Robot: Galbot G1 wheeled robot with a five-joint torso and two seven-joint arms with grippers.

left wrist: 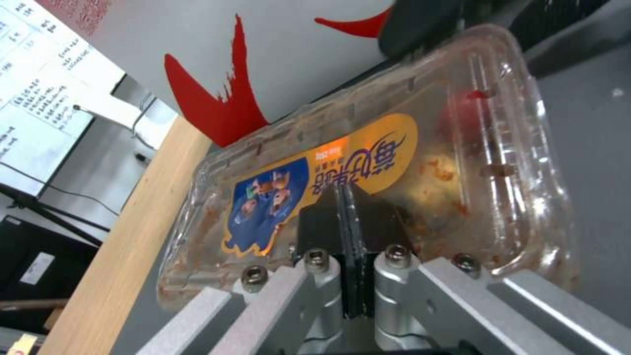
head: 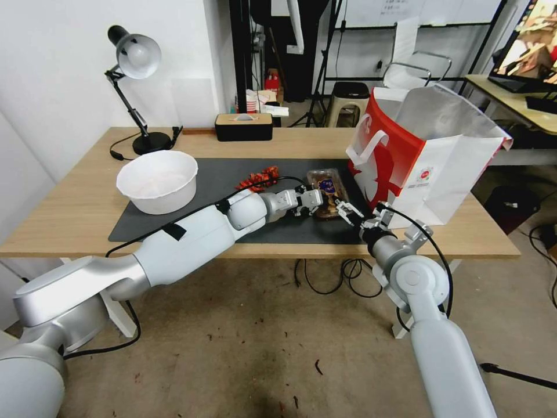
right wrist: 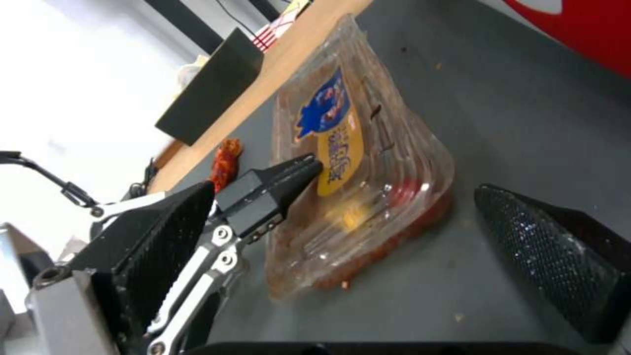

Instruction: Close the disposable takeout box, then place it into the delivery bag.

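The box (head: 328, 191) lies flat on the dark mat (head: 174, 223) with its lid down over the food, blue and orange sticker (left wrist: 315, 185) facing up. It sits near the mat's right end, just beside the red side of the bag (head: 429, 157), which stands upright and open on the surface (head: 69, 203) to the box's right, foil lining showing and a white handle (head: 371, 145) hanging over its near side.

The left tool (head: 316, 200) reaches in from the box's left. In the left wrist view its two black pads (left wrist: 329, 219) are pressed together with no gap, tips resting on the lid at the sticker's edge; nothing is caught between them. The right wrist view shows the same closed tip (right wrist: 299, 170) touching the sticker.

The right tool (head: 350, 212) sits at the near right corner of the box, low over the mat. Its fingers (right wrist: 545, 256) are spread wide apart, one on either side of the box's near end in the right wrist view, and neither is seen touching the plastic.

Farther left on the mat lie some red pieces (head: 258, 177), and beyond them a white bowl (head: 158, 180). At the back of the surface stand a black desk lamp (head: 136, 64) and a black tissue box (head: 243, 126).
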